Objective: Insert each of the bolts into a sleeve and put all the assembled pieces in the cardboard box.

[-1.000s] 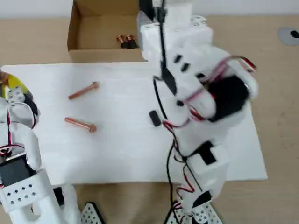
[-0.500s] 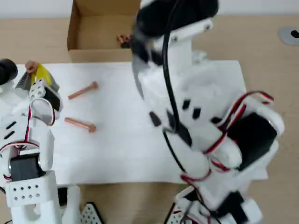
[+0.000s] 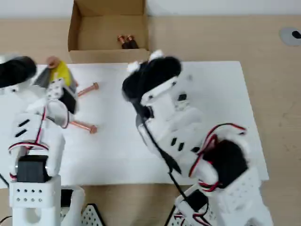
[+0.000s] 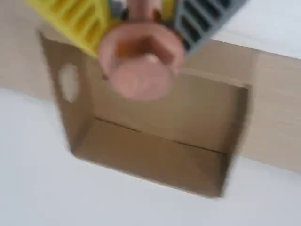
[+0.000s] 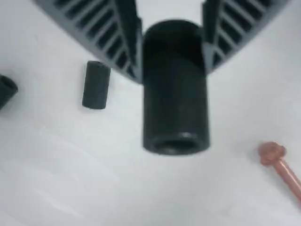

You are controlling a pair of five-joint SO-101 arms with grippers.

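My left gripper is over the white sheet's left part, near the cardboard box, shut on a copper bolt. In the left wrist view the bolt's head sits between the yellow finger and the grey finger, with the box beyond. My right gripper is low over the sheet, shut on a black sleeve. Two loose bolts lie on the sheet. Two assembled pieces lie inside the box.
The right arm covers the middle of the white sheet. Two more black sleeves and a bolt lie on the sheet near the right gripper. Bare wooden table surrounds the sheet.
The right arm drew back from the box to the sheet's middle, over where a black sleeve lay. My left gripper carried its bolt to the right, toward the box.
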